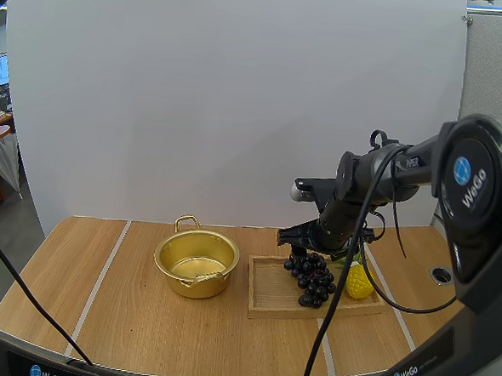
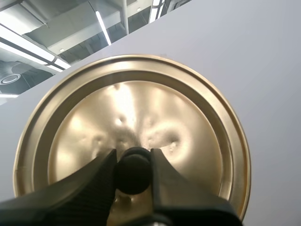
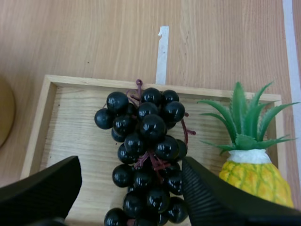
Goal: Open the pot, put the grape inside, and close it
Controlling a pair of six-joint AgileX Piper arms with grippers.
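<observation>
While our left gripper [image 2: 133, 155] pinches the black knob [image 2: 134, 175] of the golden lid [image 2: 141, 108] and holds it off the pot, we judge the opening step done and picking up the grapes to be the step in hand. Left of centre on the table [image 1: 75, 279], the golden pot [image 1: 189, 288] stands open and, as far as we can see, empty. Just to its right sits the wooden tray [image 1: 270, 302], which holds the bunch of dark grapes [image 3: 146, 127] and, beside it toward the right rim, a toy pineapple [image 3: 251, 176]. Our right gripper [image 3: 130, 165] hangs over the bunch, fingers spread wide on either side, gripping nothing. Next, we reckon, it must close on the bunch without catching the pineapple, then carry it left to the pot.
</observation>
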